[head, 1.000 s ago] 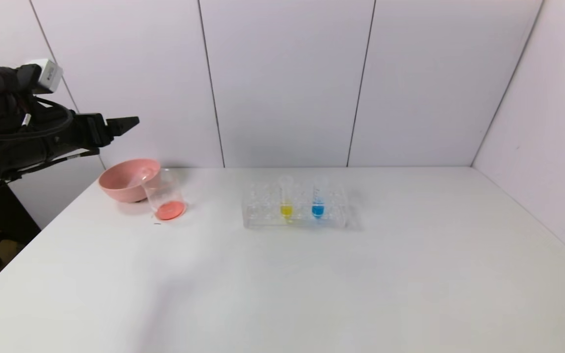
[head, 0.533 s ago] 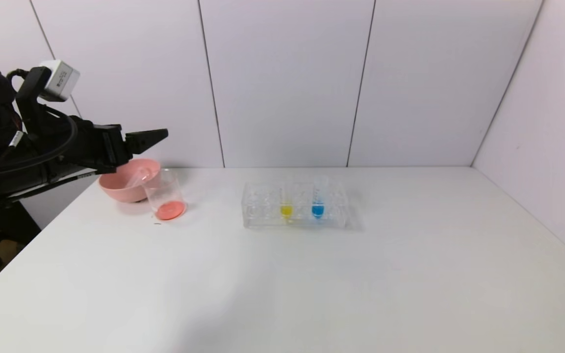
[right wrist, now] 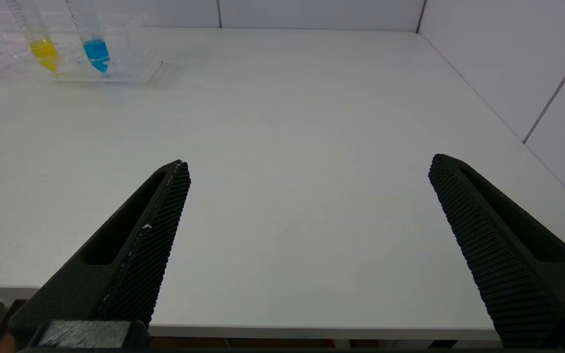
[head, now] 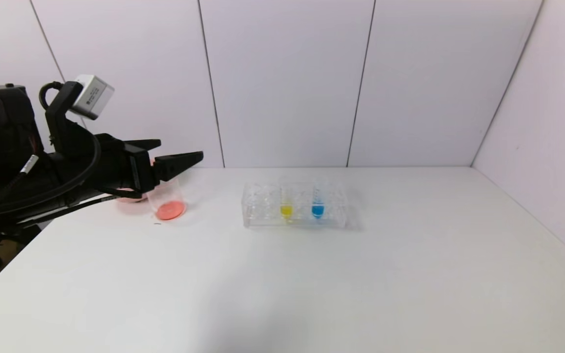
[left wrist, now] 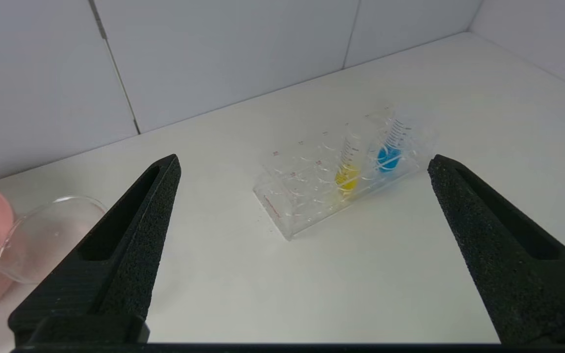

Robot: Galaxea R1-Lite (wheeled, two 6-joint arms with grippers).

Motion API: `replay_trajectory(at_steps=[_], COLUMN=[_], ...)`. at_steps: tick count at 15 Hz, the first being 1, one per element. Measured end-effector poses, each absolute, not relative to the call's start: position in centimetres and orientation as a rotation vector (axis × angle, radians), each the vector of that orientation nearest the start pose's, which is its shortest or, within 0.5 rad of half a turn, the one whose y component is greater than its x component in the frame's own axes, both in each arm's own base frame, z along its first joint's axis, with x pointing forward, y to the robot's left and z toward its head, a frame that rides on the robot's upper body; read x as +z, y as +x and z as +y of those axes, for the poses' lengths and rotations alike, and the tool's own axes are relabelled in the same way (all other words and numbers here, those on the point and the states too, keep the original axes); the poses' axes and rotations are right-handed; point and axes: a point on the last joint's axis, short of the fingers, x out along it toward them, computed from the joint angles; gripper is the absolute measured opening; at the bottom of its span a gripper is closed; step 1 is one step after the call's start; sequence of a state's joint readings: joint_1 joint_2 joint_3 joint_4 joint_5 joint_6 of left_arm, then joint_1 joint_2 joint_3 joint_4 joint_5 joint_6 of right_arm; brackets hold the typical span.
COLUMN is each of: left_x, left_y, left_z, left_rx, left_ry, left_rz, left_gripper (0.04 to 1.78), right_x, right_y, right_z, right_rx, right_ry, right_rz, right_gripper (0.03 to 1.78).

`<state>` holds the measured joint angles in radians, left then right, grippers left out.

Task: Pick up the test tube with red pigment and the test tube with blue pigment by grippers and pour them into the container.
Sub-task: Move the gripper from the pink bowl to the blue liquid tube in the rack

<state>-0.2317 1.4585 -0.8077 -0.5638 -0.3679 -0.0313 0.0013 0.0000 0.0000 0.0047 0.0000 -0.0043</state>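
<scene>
Head view, left end effector [head: 177, 154] open above container [head: 166, 201]; blue tube [head: 318, 203] racked

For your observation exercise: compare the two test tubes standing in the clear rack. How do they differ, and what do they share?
The yellow-liquid tube holds yellow liquid at its tip; the test tube with blue pigment holds bright blue. In the head view the yellow one stands nearer the beaker, the blue one farther from it, toward the robot's right. Both are clear, graduated, upright and side by side in the rack, with colour only at the tip.
</scene>
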Motion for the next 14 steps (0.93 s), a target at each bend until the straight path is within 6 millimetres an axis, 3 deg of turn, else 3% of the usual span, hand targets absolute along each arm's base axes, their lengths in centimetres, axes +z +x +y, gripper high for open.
replay_trajectory(at_steps=[7, 14], left_x=[23.4, 21.2], left_y=[23.1, 24.2], left_z=[-11.1, -17.0], left_rx=[-0.775, -0.793], left_ry=[0.014, 0.035], left_rz=[0.123, 0.126], left_gripper=[1.76, 1.76], right_x=[7.5, 7.5], right_y=[-2.3, -2.3], right_z=[0.0, 0.0], right_rx=[0.001, 0.001], right_ry=[-0.004, -0.004], right_rz=[0.005, 0.005], right_gripper=[1.78, 1.77])
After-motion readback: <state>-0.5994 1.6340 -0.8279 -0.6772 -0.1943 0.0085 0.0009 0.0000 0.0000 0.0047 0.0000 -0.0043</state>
